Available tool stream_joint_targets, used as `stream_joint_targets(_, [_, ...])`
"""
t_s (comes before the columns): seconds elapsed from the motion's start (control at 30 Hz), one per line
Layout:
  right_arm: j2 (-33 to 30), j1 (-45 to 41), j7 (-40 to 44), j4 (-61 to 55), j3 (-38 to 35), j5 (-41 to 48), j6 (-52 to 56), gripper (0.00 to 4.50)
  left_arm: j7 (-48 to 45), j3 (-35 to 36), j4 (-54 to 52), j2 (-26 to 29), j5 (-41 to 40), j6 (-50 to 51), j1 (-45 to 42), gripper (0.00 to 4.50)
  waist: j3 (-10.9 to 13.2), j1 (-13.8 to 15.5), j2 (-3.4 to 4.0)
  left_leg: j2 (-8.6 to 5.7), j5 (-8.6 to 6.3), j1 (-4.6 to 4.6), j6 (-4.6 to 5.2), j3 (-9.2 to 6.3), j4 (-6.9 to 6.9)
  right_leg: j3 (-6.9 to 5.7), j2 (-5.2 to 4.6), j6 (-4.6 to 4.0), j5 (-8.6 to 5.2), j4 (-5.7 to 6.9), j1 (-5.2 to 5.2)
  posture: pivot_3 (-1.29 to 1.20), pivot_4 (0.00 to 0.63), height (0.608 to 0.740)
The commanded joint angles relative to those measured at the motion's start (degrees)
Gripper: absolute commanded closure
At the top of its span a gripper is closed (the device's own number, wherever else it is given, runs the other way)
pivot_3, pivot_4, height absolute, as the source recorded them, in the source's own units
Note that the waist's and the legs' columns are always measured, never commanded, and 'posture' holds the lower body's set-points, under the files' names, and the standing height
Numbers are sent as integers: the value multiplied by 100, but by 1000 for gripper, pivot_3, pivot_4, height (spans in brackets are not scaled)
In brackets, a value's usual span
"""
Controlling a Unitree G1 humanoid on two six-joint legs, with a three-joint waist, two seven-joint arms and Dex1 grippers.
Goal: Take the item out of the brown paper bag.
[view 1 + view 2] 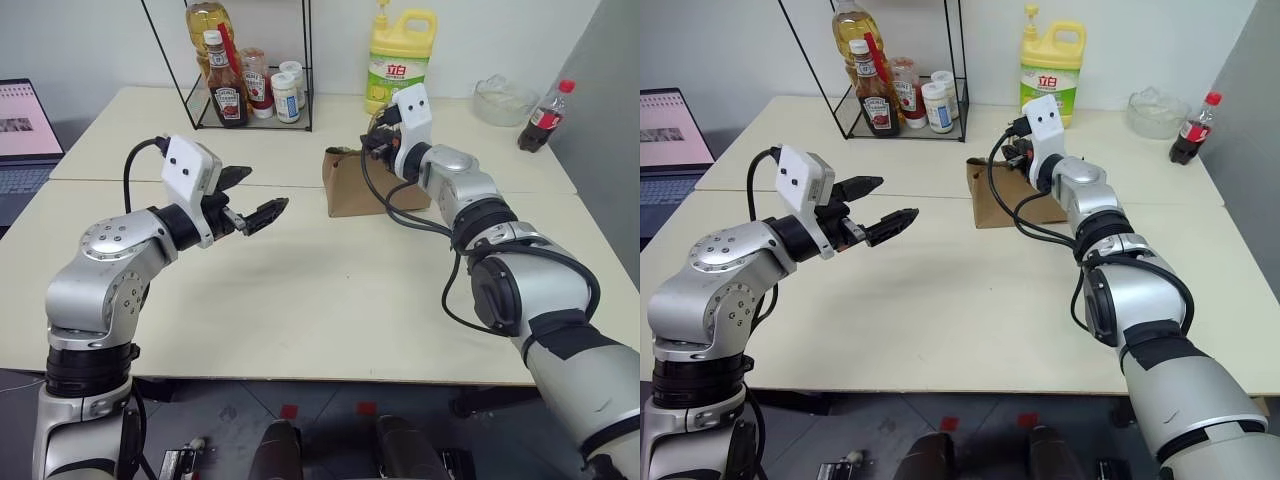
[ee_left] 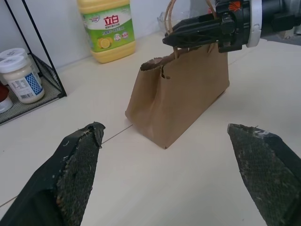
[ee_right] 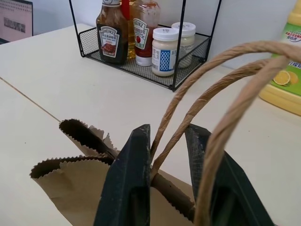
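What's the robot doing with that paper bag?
The right gripper is at the top of the brown paper bag on the table, its fingers around both cord handles. The left gripper hangs open beside the bag, apart from it. Nothing has come out of the bag.

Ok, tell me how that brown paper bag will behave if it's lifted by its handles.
The brown paper bag is creased thin paper, so it will probably flex and sag. Its cord handles look fairly stiff, but it may still swing. It sits narrow-based, so a sideways tug could tip it.
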Motion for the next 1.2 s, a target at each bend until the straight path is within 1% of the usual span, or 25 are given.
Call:
stream_joint_targets(0.03, [-54, -272, -15, -122, -175, 57, -28, 3850, 40, 182, -112, 64, -41, -99, -78, 0, 0, 0, 0, 0, 0, 0, 0, 0, 0, 0, 0, 0, 0, 0, 0, 0, 150, 740])
stream_joint_targets(0.3, [50, -550, 196, -198, -368, 207, 164, 3901, 69, 117, -56, -8, 7, -185, 9, 0, 1, -2, 1, 0, 0, 0, -1, 1, 0, 1, 0, 0, 0, 2, -2, 0, 150, 740])
stream_joint_targets(0.87, [122, -439, 346, -230, -372, 201, 138, 3927, 120, 102, -24, -21, 57, -295, 88, 0, 1, -2, 1, 0, 0, 0, 0, 1, 0, 1, 0, 0, 0, 5, -3, 0, 150, 740])
stream_joint_targets(1.03, [63, -351, 327, -232, -125, -45, 228, 3928, 123, 75, -23, -4, 114, -301, 117, 0, 1, -2, 1, 0, 0, 0, 0, 1, 0, 1, 0, 0, 0, 5, -3, 0, 150, 740])
stream_joint_targets(1.2, [-74, -204, 551, -349, 116, -242, 299, 3928, 129, 73, -6, -5, 144, -302, 122, 0, 1, -1, 1, 0, 0, 0, -1, 1, 1, 1, 0, 0, 0, 6, -2, 0, 150, 740])
